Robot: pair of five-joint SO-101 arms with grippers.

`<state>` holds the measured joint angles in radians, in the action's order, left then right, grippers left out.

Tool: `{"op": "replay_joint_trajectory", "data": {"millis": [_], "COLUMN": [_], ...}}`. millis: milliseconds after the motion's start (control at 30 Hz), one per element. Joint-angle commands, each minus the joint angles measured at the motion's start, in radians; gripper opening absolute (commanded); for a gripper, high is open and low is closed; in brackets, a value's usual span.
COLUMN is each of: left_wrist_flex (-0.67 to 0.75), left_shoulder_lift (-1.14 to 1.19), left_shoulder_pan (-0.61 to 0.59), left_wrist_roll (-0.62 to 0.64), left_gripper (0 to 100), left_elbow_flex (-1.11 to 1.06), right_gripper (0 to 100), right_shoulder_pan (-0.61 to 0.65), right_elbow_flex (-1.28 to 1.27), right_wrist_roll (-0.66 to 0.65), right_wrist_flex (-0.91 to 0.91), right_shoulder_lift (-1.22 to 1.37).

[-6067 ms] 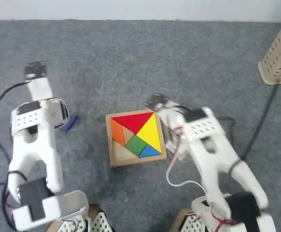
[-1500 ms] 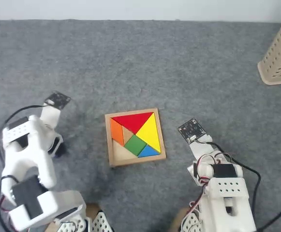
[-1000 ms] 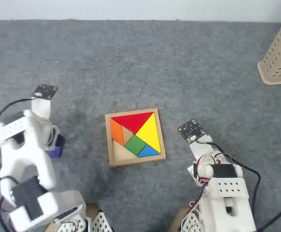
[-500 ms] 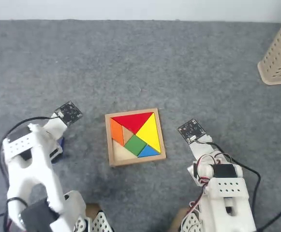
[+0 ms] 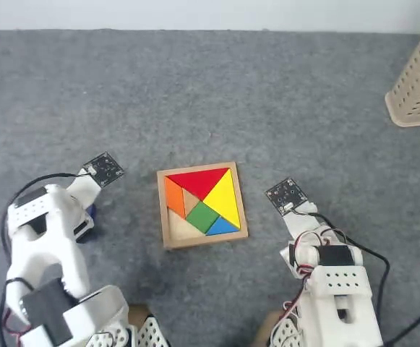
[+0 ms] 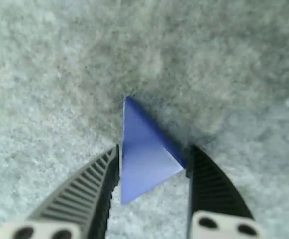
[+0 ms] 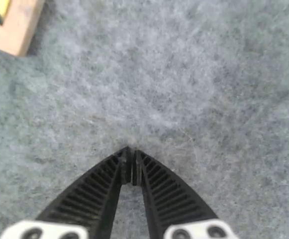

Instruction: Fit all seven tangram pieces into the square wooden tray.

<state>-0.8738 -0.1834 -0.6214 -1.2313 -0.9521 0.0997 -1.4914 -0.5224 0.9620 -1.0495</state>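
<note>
Mostly filled: five coloured pieces [image 5: 204, 182] in the tray [image 5: 175, 231], centre frame, bare wood at its lower left. Outside, left of centre: blue triangle [image 6: 142, 149], pinched by left gripper [image 6: 153, 152]. Right gripper [image 7: 132, 152] closed, empty.

Grey carpet [image 5: 267, 94]; pale wall [image 5: 195, 13]; perforated beige bin [image 5: 419, 76]

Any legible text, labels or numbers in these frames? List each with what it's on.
No readable text anywhere.
wooden tray and its pieces: no print.
blue triangle in the left gripper: no print.
left wrist camera board and right wrist camera board: any marking too small to read.
</note>
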Motion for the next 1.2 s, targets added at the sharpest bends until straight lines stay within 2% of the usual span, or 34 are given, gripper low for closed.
{"op": "replay_joint_trajectory", "data": {"millis": [0, 100, 300, 600, 733, 967, 1167], "left_wrist_flex": [-0.008, -0.083, -0.086, -0.071, -0.083, -0.244, -0.227], "left_shoulder_lift": [0.038, 0.044, 0.049, 0.051, 0.107, 0.304, 0.281], "left_shoulder_pan": [0.002, 0.009, 0.008, 0.011, 0.014, 0.006, 0.006], "left_wrist_roll": [-0.005, -0.011, 0.023, 0.069, 0.072, 0.072, 0.072], "left_gripper": [18, 17, 22, 22, 18, 15, 11], "left_elbow_flex": [-0.007, -0.007, 0.001, 0.013, 0.061, 0.272, 0.28], "right_gripper": [0.7, 0.7, 0.7, 0.7, 0.7, 0.7, 0.7], "right_shoulder_pan": [-0.012, -0.012, -0.013, -0.015, -0.015, -0.016, -0.016], "right_elbow_flex": [0.005, 0.005, 0.005, 0.005, 0.005, 0.005, 0.005], "right_wrist_roll": [-0.017, -0.017, -0.017, -0.017, -0.017, -0.017, -0.017], "right_wrist_flex": [-0.018, -0.018, -0.018, -0.018, -0.018, -0.018, -0.018], "right_shoulder_lift": [-0.024, -0.024, -0.024, -0.024, -0.024, -0.024, -0.024]}}
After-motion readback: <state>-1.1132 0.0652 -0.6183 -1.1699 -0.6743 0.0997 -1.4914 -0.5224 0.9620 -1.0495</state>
